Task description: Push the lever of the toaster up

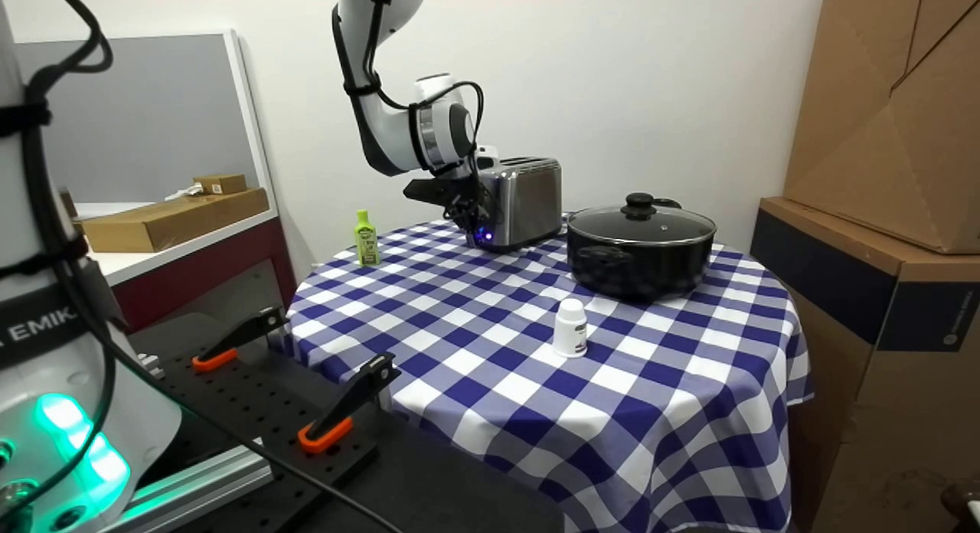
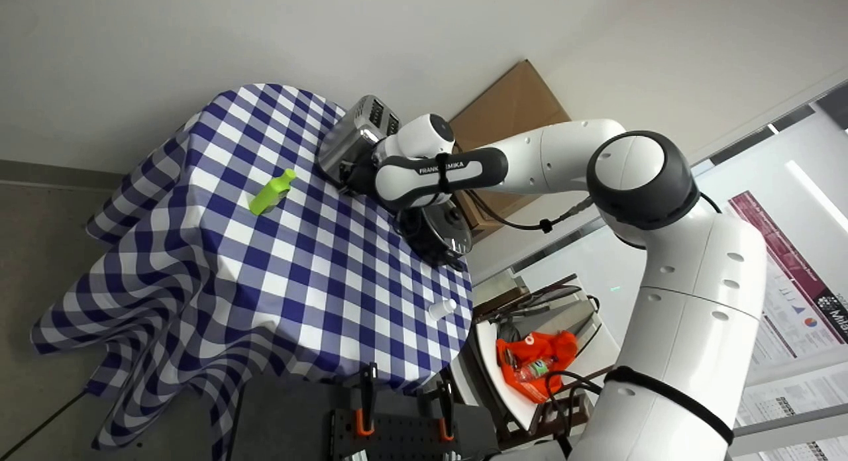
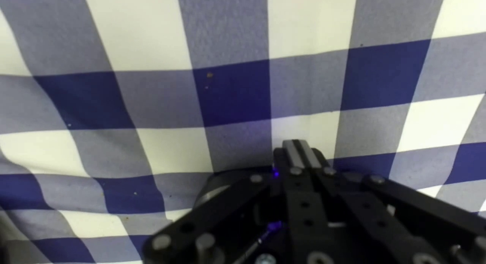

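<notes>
The silver toaster stands at the back of the table, upright, its slots facing up. It also shows in an exterior view from above. My gripper is low in front of the toaster's near end, close to its base and the tablecloth; I cannot tell whether it touches. In the wrist view the gripper's fingers are together with nothing between them, pointing at the checked cloth. A blue light shines at the toaster's lower end beside the gripper. The lever is hidden behind the gripper and arm in both exterior views.
A black pot with a glass lid stands right of the toaster. A white bottle is nearer the table's front, and a green bottle stands to the left. The blue-checked table has cardboard boxes beside it.
</notes>
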Action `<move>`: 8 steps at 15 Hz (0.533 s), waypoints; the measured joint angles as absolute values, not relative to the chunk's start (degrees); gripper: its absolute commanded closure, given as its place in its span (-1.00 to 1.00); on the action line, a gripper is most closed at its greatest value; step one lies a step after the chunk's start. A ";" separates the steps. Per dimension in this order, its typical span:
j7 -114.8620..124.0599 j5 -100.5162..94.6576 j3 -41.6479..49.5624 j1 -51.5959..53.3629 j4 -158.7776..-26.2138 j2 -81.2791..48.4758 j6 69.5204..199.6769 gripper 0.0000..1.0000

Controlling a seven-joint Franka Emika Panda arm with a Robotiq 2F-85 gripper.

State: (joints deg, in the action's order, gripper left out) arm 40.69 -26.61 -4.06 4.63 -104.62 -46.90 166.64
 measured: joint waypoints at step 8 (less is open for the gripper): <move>27.39 -9.99 0.65 10.35 -101.89 -45.39 157.37 1.00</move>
